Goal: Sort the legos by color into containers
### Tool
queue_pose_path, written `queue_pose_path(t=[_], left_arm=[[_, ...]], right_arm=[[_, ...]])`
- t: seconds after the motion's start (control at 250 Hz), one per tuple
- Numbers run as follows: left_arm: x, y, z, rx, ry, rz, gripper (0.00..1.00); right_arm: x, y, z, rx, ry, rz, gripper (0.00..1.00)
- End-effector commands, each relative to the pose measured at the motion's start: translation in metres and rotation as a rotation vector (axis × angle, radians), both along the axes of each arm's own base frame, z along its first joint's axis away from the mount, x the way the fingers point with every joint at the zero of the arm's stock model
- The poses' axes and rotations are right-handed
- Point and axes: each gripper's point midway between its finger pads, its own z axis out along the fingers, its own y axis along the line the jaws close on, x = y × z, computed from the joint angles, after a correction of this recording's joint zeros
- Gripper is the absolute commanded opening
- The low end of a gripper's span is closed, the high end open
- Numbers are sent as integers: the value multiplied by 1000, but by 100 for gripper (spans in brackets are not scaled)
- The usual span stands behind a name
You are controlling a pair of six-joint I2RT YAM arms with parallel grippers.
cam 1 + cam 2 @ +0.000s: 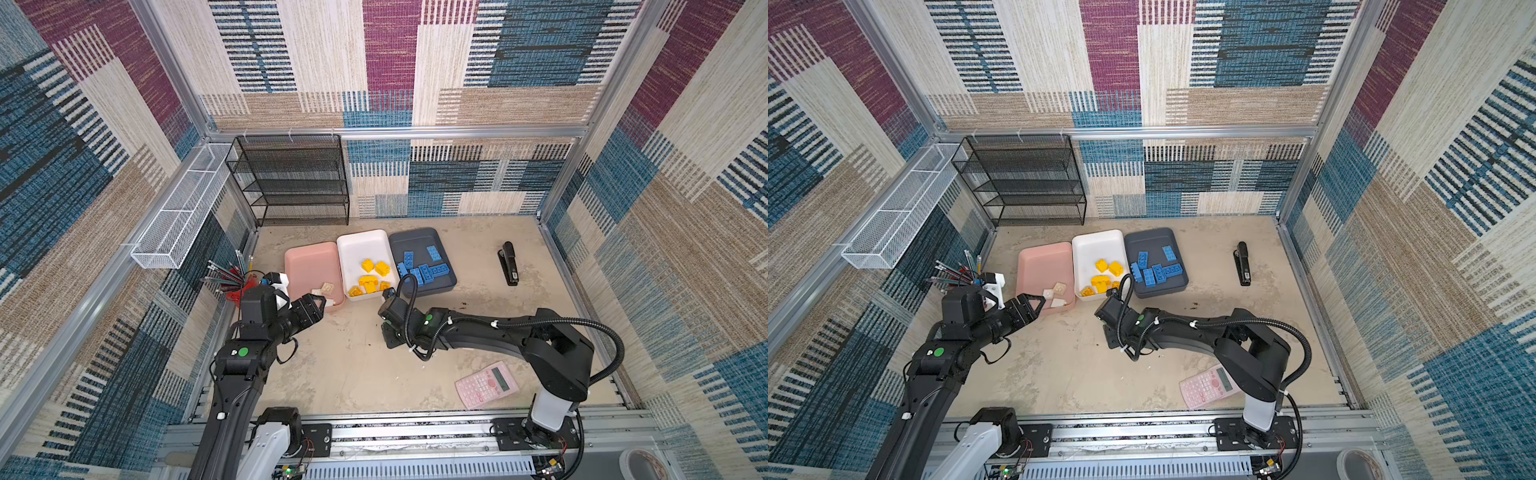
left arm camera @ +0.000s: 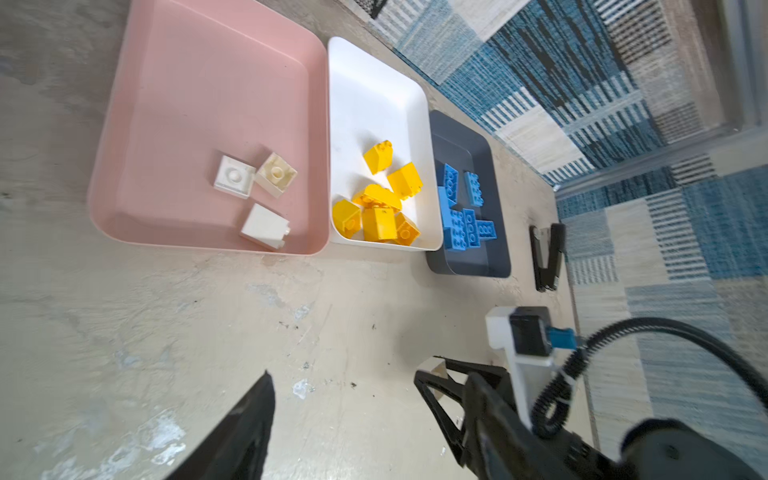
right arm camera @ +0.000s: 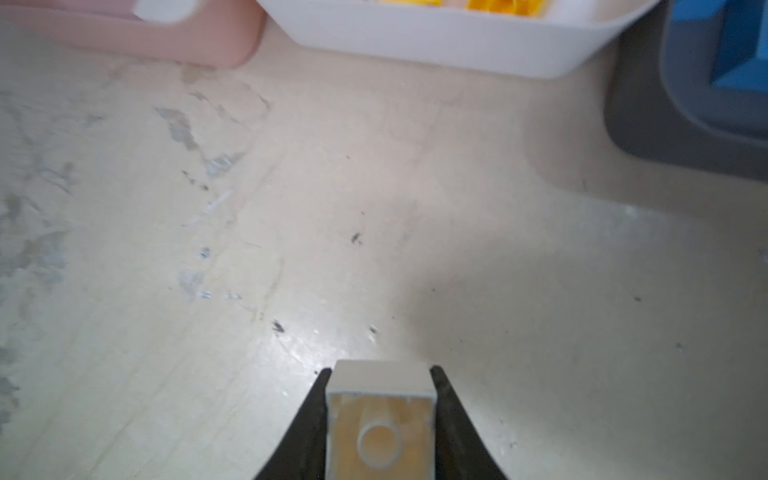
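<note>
In both top views my right hand point(image 1: 390, 337) hangs low over the bare surface point(image 1: 357, 374) in front of three trays set side by side. The pink tray point(image 1: 309, 259) is at its 10 o'clock, the white tray point(image 1: 361, 247) between 11 and 12, and the dark grey tray point(image 1: 415, 239) at 1. From up here the wrist hides whatever its fingers pinch. My left hand point(image 1: 319, 302) is also at the right hand's 10 o'clock but nearer, close to the pink tray's near right corner, with its fingers parted and nothing between them. The white bricks point(image 1: 326, 287) lie at the near end of the pink tray. The yellow bricks point(image 1: 372, 276) fill the near half of the white tray, and the blue bricks point(image 1: 424, 268) are in the grey one. A pink calculator point(image 1: 486, 384) lies well apart at the right hand's 4 o'clock. The left wrist view shows both of my left fingers point(image 2: 253, 419), parted over empty surface. Beyond it three white bricks are huddled in the pink tray, the yellow heap and the blue ones are in their trays, and my right hand is off to the side with a pale bit between its tips. In the right wrist view my right hand is clamped on a cream-white cube point(image 3: 381, 432), one finger against each side and its hollow underside facing the camera. I cannot tell whether the cube touches the surface. The near rims of all three trays lie ahead of it, apart from the cube.
</note>
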Motion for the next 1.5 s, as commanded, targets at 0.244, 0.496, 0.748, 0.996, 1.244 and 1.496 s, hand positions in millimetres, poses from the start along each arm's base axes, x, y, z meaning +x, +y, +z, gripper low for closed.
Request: queue_pose_path(t=[0.244,0.496,0.748,0.996,1.244,1.496], left_arm=[[8,35,-24,7,89,164,73],[10,52,-34,19,144,225,72],[12,60,-40,9,177,249,72],[17,55,-42,-2,196,196,71],[19,51,-46,-28,214,179,70],[19,47,-43,-28,199,147,70]], right_arm=[[45,57,60,218,-162,133,28],[77,93,70,296,-209,234,27],[107,125,62,316,-228,288,26],[132,158,52,363,-213,349,26],[153,177,47,391,-209,366,25],[166,188,39,400,-187,370,32]])
